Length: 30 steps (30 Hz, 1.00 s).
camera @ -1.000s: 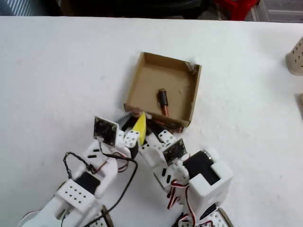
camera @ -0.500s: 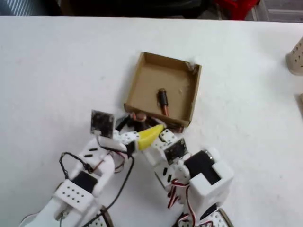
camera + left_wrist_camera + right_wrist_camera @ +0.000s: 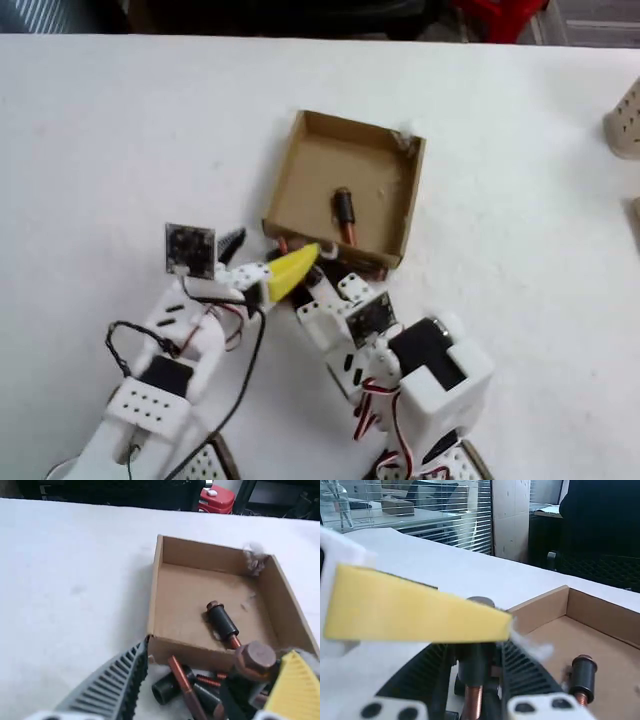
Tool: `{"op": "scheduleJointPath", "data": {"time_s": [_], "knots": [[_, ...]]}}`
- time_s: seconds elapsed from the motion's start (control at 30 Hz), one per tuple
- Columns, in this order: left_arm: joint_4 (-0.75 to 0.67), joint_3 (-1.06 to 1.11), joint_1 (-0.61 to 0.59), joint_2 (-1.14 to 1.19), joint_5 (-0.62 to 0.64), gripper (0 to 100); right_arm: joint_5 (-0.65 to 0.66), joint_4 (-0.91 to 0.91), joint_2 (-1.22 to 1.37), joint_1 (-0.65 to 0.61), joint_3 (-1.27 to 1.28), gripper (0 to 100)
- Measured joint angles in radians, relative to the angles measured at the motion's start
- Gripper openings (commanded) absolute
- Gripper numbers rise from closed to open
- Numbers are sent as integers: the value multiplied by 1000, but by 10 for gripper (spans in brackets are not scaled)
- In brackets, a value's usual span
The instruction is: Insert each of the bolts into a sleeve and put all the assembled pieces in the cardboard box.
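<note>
Left wrist view has the left pincer (image 3: 218, 652) released, spread wide over a loose sleeve (image 3: 165, 687) on the desk (image 3: 75, 590) beside the cardboard box (image 3: 160, 605). The right pincer (image 3: 476, 652) grasps a bolt (image 3: 472, 697); the left's yellow finger (image 3: 420, 610), just beside it, may knock that bolt askew.

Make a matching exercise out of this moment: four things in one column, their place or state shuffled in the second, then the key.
Things
1. assembled piece
2. loose black sleeve
3. upright bolt
4. left gripper

Place or state
A. clamped in the right gripper
B. open, fingers spread wide
C. lying on the table, just outside the cardboard box
D. lying inside the cardboard box

Pairs: 1-D, 2-C, 3-A, 4-B
</note>
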Motion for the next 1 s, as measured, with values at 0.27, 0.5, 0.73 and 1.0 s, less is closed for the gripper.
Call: {"op": "scheduleJointPath", "data": {"time_s": [0.27,0.5,0.73,1.0], "knots": [[9,-97,-29,0,92,398,0,0,0,0,0,17],[9,-130,-17,0,110,143,0,0,0,0,0,17],[9,-130,-20,0,87,38,0,0,0,0,0,17],[107,-130,-109,0,48,22,0,0,0,0,2,17]]}}
